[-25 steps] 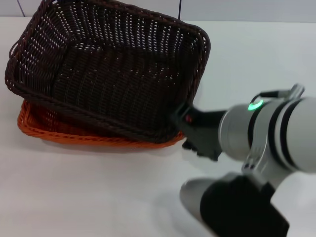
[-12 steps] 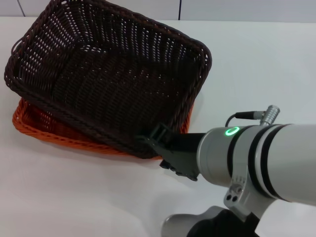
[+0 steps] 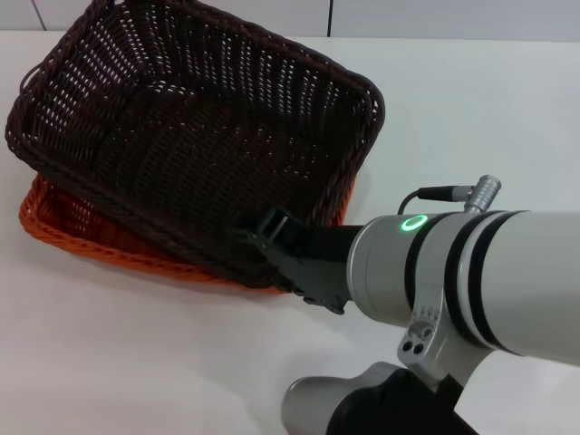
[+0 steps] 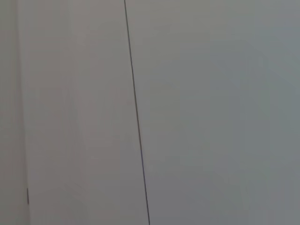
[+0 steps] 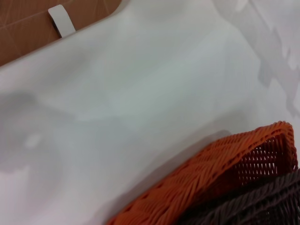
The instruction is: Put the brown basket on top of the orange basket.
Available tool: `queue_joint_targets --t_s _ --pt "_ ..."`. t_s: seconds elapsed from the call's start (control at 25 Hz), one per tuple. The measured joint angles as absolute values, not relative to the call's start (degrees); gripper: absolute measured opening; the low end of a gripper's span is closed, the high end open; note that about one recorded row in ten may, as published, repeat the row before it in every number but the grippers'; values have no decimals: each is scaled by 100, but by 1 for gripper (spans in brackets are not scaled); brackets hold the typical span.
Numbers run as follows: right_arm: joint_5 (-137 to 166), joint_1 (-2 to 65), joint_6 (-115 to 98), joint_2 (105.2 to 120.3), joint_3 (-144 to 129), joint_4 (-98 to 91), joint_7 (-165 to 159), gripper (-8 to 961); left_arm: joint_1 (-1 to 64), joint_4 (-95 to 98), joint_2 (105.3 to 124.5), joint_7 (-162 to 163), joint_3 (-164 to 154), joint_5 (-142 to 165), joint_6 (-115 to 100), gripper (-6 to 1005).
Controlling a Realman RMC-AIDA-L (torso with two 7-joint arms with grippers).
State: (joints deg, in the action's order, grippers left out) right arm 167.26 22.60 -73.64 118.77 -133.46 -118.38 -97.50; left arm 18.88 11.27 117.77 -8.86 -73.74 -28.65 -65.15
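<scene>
The dark brown basket [image 3: 199,136] lies on top of the orange basket [image 3: 63,227] at the left of the white table. It sits tilted and skewed, so the orange rim shows along its left and near sides. My right gripper [image 3: 263,234] is at the brown basket's near rim, shut on it, with one finger over the rim. The right wrist view shows a corner of the orange basket [image 5: 225,164] with the brown basket [image 5: 262,201] against it. The left arm is out of view; its wrist view shows only a grey wall.
The white table [image 3: 471,118] stretches to the right of and in front of the baskets. My right arm's thick silver forearm [image 3: 453,281] covers the near right. The table's edge and brown floor [image 5: 28,23] show in the right wrist view.
My right gripper and forearm swung left along the brown basket's near rim. The brown basket's near corner shifted left and settled lower over the orange one.
</scene>
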Motion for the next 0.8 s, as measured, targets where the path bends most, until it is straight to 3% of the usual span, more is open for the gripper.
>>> queue_joint_targets --t_s 0.8 --pt "16374 2245 -6964 11839 -13629 -11831 -9767 684 1899 1164 11777 -923 -7374 -2865 -6503 724"
